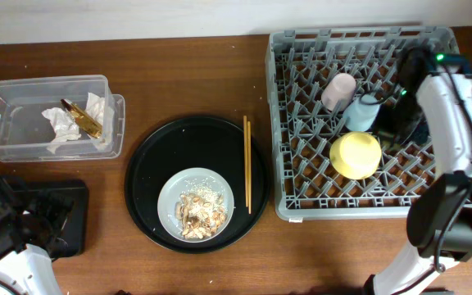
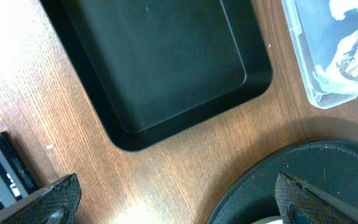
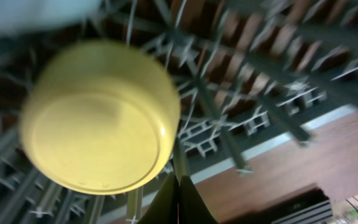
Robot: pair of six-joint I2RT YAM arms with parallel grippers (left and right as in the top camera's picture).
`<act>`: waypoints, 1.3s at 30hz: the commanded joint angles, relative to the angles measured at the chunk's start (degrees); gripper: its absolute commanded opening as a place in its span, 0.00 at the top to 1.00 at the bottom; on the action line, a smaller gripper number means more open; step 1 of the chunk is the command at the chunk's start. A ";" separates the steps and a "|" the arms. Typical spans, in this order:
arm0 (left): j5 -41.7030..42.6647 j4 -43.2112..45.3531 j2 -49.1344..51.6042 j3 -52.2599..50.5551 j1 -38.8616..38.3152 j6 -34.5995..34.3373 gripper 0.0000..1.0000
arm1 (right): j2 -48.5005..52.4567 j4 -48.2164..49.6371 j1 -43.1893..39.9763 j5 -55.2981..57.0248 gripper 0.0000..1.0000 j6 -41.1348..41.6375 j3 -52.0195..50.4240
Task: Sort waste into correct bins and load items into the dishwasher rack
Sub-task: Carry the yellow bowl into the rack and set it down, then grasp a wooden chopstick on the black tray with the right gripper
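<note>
The grey dishwasher rack [image 1: 301,176] holds the pink cup [image 1: 338,90], the light blue cup [image 1: 363,112] and the yellow bowl [image 1: 356,155], which lies upside down. My right gripper [image 1: 397,123] hovers over the rack beside the bowl [image 3: 98,118], shut and empty [image 3: 178,199]. The chopsticks [image 1: 247,164] lie on the round black tray. The grey-white plate [image 1: 170,192] holds food scraps [image 1: 201,215]. The clear box [image 1: 23,94] holds napkins [image 1: 64,127] and a gold wrapper [image 1: 82,117]. My left gripper [image 1: 11,217] is open and empty [image 2: 173,205] by the shallow black tray [image 2: 160,68].
The round black tray [image 1: 150,160] sits mid-table between the bins and the rack, its edge also in the left wrist view [image 2: 309,180]. The clear box corner [image 2: 316,81] shows there too. Bare wood table [image 1: 179,74] lies behind the tray.
</note>
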 commanded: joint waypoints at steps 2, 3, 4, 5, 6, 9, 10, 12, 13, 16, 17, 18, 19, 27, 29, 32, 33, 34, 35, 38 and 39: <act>-0.42 0.07 -0.22 0.09 0.17 -0.33 0.01 | -3.13 -6.14 -0.26 -7.67 0.96 -2.05 10.43; -0.42 0.07 -0.22 0.09 0.17 -0.33 0.01 | -5.81 -6.21 0.72 -24.65 0.95 -13.35 11.63; -0.42 0.07 -0.22 0.09 0.17 -0.33 0.01 | -7.65 -7.65 3.21 -36.83 0.78 -23.06 11.61; -0.44 0.07 -0.22 0.09 0.17 -0.33 0.01 | -7.98 -9.40 6.88 -37.16 0.50 -24.04 11.61; -0.42 0.07 -0.22 0.09 0.17 -0.33 0.01 | -7.93 -9.79 10.32 -36.04 0.42 -24.00 11.32; -0.44 0.07 -0.22 0.09 0.17 -0.33 0.01 | -7.28 -0.79 24.41 -22.93 0.44 -11.13 8.37; -0.42 0.07 -0.22 0.09 0.17 -0.33 0.01 | -6.88 3.30 28.57 -15.78 0.50 -3.67 6.82; -0.44 0.07 -0.22 0.09 0.17 -0.33 0.01 | -5.25 11.43 35.91 -12.79 0.72 5.66 4.24; -0.42 0.07 -0.22 0.09 0.17 -0.33 0.01 | -3.93 14.23 39.01 -11.32 0.71 7.28 4.24; -0.44 0.07 -0.22 0.09 0.17 -0.33 0.01 | 1.64 19.30 45.46 1.55 0.64 10.99 4.24; -0.42 0.07 -0.22 0.09 0.17 -0.33 0.01 | 3.17 20.35 46.21 1.79 0.64 12.74 4.24; -0.42 0.07 -0.22 0.09 0.17 -0.33 0.01 | 6.23 22.56 46.82 2.49 0.64 14.16 4.24; -0.42 0.07 -0.22 0.09 0.17 -0.33 0.01 | 8.85 22.75 46.82 5.66 0.64 16.63 4.24; -0.44 0.07 -0.22 0.09 0.17 -0.33 0.01 | 19.21 24.35 46.86 3.43 0.65 16.61 4.24; -0.42 0.07 -0.22 0.09 0.17 -0.33 0.01 | 19.67 24.70 46.86 3.43 0.64 16.61 4.24; -0.42 0.07 -0.22 0.09 0.17 -0.33 0.01 | 21.53 24.81 46.86 3.45 0.65 16.59 4.24; -0.42 0.07 -0.22 0.09 0.17 -0.33 0.01 | 21.75 24.79 46.86 3.45 0.64 16.59 4.24; -0.42 0.07 -0.22 0.09 0.17 -0.33 0.01 | 21.75 25.05 46.86 3.48 0.65 16.59 4.24; -0.42 0.07 -0.22 0.09 0.17 -0.33 0.01 | 21.75 25.22 46.86 3.48 0.65 16.59 4.24; -0.42 0.07 -0.22 0.09 0.17 -0.33 0.01 | 21.77 25.20 46.86 3.43 0.64 16.59 4.22; -0.42 0.07 -0.22 0.09 0.17 -0.33 0.01 | 21.79 25.20 46.88 3.43 0.64 16.59 4.22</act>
